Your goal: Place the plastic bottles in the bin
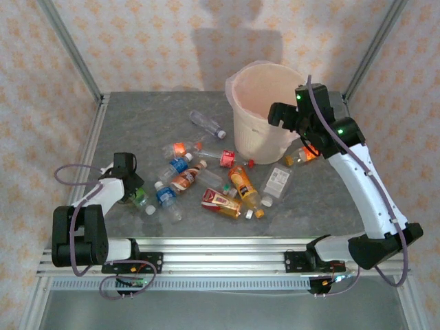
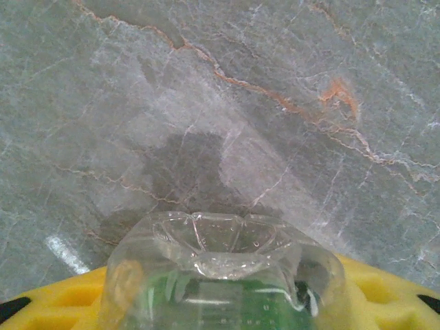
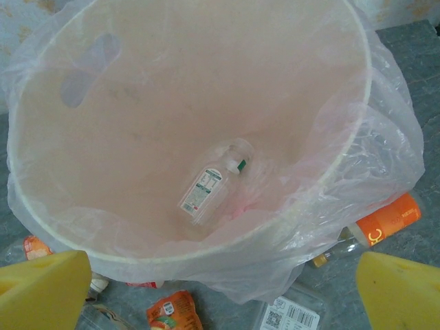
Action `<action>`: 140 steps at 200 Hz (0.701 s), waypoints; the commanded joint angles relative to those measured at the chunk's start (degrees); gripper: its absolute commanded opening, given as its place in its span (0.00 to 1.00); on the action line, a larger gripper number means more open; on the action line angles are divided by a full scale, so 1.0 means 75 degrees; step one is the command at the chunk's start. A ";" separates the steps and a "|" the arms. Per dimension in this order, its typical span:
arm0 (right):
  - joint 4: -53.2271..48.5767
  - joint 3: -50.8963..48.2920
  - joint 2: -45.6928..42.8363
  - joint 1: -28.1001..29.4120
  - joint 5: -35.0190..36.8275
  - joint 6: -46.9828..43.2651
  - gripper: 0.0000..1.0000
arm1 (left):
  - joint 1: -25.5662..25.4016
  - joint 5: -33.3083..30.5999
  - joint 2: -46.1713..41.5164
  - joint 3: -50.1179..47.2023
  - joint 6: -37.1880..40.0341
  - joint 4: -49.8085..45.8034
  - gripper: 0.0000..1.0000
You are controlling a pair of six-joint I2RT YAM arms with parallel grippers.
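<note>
Right wrist, right gripper (image 3: 220, 275) wide over bin (image 3: 137, 256), orange-labelled bottle (image 3: 385, 221) marked "C", left gripper (image 2: 220, 306) clamping green-labelled bottle (image 2: 220, 261).

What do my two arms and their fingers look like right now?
Left arm and right arm: white shells, black joints and bases, a purple-grey cable along each. Green lights glow on the right. Left fingers and right fingers are yellow.

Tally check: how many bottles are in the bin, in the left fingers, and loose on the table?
In the bin: 1 bottle
In the left fingers: 1 green-labelled bottle
Loose on the table: about 10 bottles
Total: about 12
</note>
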 commanded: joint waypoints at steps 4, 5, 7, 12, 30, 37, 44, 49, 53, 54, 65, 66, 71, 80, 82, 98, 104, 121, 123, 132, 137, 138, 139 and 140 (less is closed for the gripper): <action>0.0156 -0.0152 -0.0022 0.0045 -0.0168 0.0095 0.99 | 0.0081 -0.0316 -0.0167 0.0175 -0.0046 -0.0188 0.51; 0.0157 -0.0149 -0.0026 0.0045 -0.0171 0.0093 0.99 | 0.0080 -0.0328 -0.0182 0.0186 -0.0038 -0.0195 0.51; 0.0166 -0.0156 -0.0029 0.0045 -0.0180 0.0082 0.99 | 0.0080 -0.0351 -0.0196 0.0210 -0.0032 -0.0224 0.51; 0.0186 -0.0178 -0.0041 0.0052 -0.0221 0.0070 0.99 | 0.0080 -0.0381 -0.0267 0.0274 -0.0009 -0.0284 0.50; 0.0327 -0.0276 -0.0075 0.0056 -0.0344 0.0058 0.99 | 0.0083 -0.0382 -0.0557 0.0479 0.0028 -0.0418 0.48; 0.0379 -0.0317 -0.0088 0.0056 -0.0373 0.0056 0.99 | 0.0083 -0.0344 -0.0662 0.0544 0.0028 -0.0436 0.47; 0.0431 -0.0354 -0.0099 0.0057 -0.0406 0.0057 0.99 | 0.0084 -0.0295 -0.0750 0.0617 0.0017 -0.0458 0.47; 0.0456 -0.0368 -0.0111 0.0056 -0.0421 0.0052 0.99 | 0.0082 -0.0265 -0.0813 0.0660 0.0005 -0.0470 0.47; 0.0479 -0.0383 -0.0106 0.0059 -0.0421 0.0055 0.99 | 0.0085 -0.0238 -0.0856 0.0702 -0.0001 -0.0483 0.47; 0.0482 -0.0388 -0.0109 0.0058 -0.0421 0.0055 0.99 | 0.0083 -0.0236 -0.0867 0.0708 -0.0004 -0.0489 0.47; 0.0498 -0.0404 -0.0112 0.0066 -0.0421 0.0051 0.99 | 0.0083 -0.0211 -0.0948 0.0808 -0.0016 -0.0557 0.47; 0.0498 -0.0404 -0.0112 0.0067 -0.0421 0.0053 0.99 | 0.0082 -0.0211 -0.0947 0.0820 -0.0018 -0.0567 0.47; 0.0493 -0.0404 -0.0112 0.0067 -0.0421 0.0047 0.99 | 0.0086 -0.0204 -0.0981 0.0858 -0.0019 -0.0597 0.47; 0.0486 -0.0398 -0.0124 0.0068 -0.0432 0.0054 0.99 | 0.0087 -0.0188 -0.1030 0.0911 -0.0019 -0.0647 0.47; 0.0480 -0.0402 -0.0124 0.0065 -0.0424 0.0049 0.99 | 0.0088 -0.0182 -0.1035 0.0921 -0.0019 -0.0656 0.48; 0.0457 -0.0404 -0.0147 0.0074 -0.0421 0.0051 0.99 | 0.0083 -0.0132 -0.1130 0.0936 -0.0042 -0.0735 0.47; 0.0451 -0.0404 -0.0158 0.0070 -0.0409 0.0045 0.99 | 0.0083 -0.0109 -0.1171 0.0916 -0.0062 -0.0762 0.47; 0.0422 -0.0413 -0.0202 0.0074 -0.0376 0.0055 0.99 | 0.0082 -0.0040 -0.1300 0.0806 -0.0122 -0.0794 0.47; 0.0421 -0.0405 -0.0211 0.0069 -0.0369 0.0055 0.99 | 0.0086 -0.0033 -0.1319 0.0792 -0.0124 -0.0798 0.47; 0.0415 -0.0425 -0.0222 0.0069 -0.0363 0.0049 0.99 | 0.0086 -0.0034 -0.1384 0.0713 -0.0158 -0.0820 0.47; 0.0416 -0.0427 -0.0232 0.0071 -0.0354 0.0050 0.99 | 0.0086 -0.0035 -0.1429 0.0663 -0.0176 -0.0822 0.47; 0.0421 -0.0427 -0.0236 0.0070 -0.0353 0.0053 0.99 | 0.0083 -0.0029 -0.1440 0.0647 -0.0180 -0.0823 0.47; 0.0424 -0.0427 -0.0233 0.0069 -0.0358 0.0048 0.99 | 0.0087 -0.0032 -0.1445 0.0645 -0.0181 -0.0823 0.47; 0.0420 -0.0427 -0.0237 0.0068 -0.0360 0.0052 0.99 | 0.0090 -0.0034 -0.1454 0.0638 -0.0182 -0.0823 0.47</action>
